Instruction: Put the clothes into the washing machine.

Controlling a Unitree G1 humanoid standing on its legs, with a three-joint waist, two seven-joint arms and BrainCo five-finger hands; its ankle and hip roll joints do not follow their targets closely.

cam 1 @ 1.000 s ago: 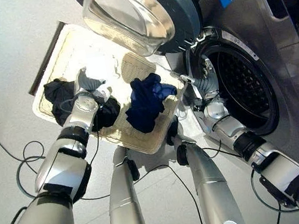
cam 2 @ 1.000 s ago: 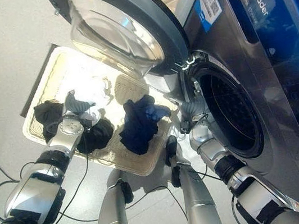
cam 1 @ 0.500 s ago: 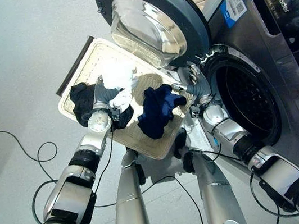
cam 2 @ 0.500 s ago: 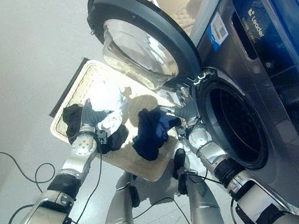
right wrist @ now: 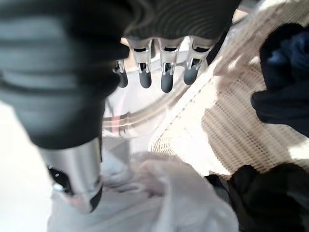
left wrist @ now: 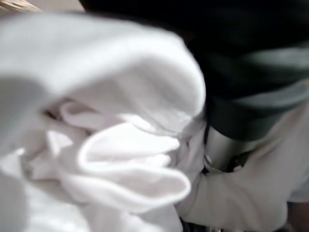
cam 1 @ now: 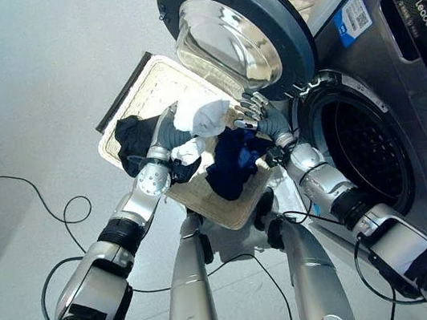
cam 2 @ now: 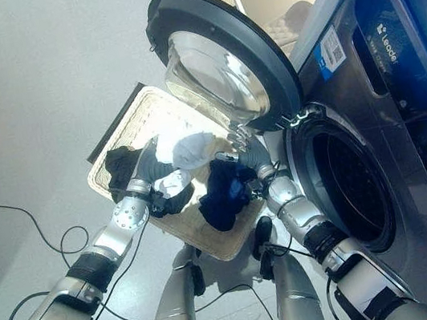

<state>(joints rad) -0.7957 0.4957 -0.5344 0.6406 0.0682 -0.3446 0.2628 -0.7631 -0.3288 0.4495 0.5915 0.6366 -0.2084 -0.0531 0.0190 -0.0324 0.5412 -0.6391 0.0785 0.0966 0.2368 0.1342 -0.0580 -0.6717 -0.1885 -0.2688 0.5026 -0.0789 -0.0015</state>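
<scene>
The wicker basket (cam 1: 145, 85) sits on the floor (cam 1: 24, 92) just beside the washing machine (cam 1: 420, 78), whose round door (cam 1: 237, 26) hangs wide open over the basket's far edge. Inside the basket: a black garment (cam 1: 130, 136) bunched at its left edge, and a dark blue garment (cam 1: 234, 161) heaped against the right edge, nearest the drum opening (cam 1: 363, 152). The drum looks dark, with no clothes visible in it.

Left hand (cam 1: 163, 139) is up over the middle of the basket, fingers curled round a white garment (cam 1: 202, 115), which is lifted clear of the basket floor and bunched above the hand. In the left wrist view that white cloth (left wrist: 111, 145) is folded right up against the camera.

Right hand (cam 1: 259, 114) reaches across from the machine side, over the basket's right edge and just beside the white garment, under the open door. In its wrist view the fingers (right wrist: 166, 72) are straight in a row and relaxed, grasping nothing, with white cloth and the basket weave past them.
</scene>
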